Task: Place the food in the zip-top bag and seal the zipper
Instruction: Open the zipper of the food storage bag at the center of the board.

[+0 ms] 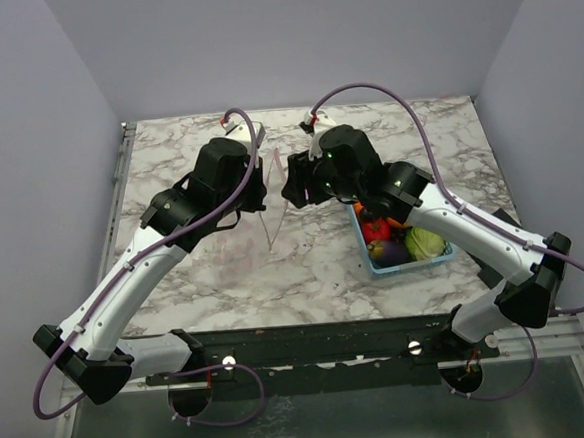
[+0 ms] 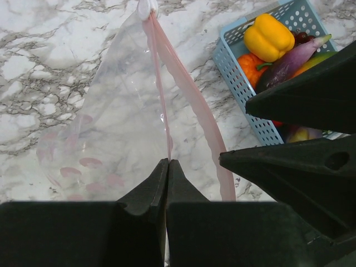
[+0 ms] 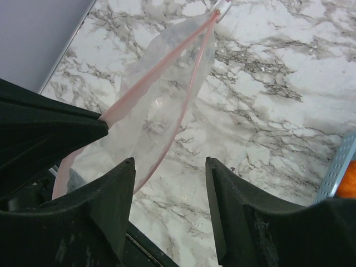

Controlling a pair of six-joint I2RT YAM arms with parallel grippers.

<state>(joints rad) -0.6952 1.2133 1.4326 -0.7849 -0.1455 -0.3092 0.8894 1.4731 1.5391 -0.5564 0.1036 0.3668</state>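
The clear zip-top bag (image 2: 111, 122) hangs empty between my arms, mouth open, its pink zipper (image 2: 194, 111) split into two strips that meet at a white slider (image 2: 147, 8). My left gripper (image 2: 167, 162) is shut on one strip. In the top view the bag (image 1: 269, 203) is a faint sheet. My right gripper (image 3: 169, 167) is open and empty, its left finger beside the bag's other strip (image 3: 189, 94). The food lies in the light-blue basket (image 2: 239, 75): a yellow pepper (image 2: 268, 36), a purple eggplant (image 2: 292, 55), an orange piece (image 2: 250, 64).
The basket (image 1: 366, 249) stands on the marble table to the right of the bag, under my right arm, with red (image 1: 376, 228), green (image 1: 426, 242) and purple (image 1: 390, 252) pieces showing. Lilac walls close in the table on three sides.
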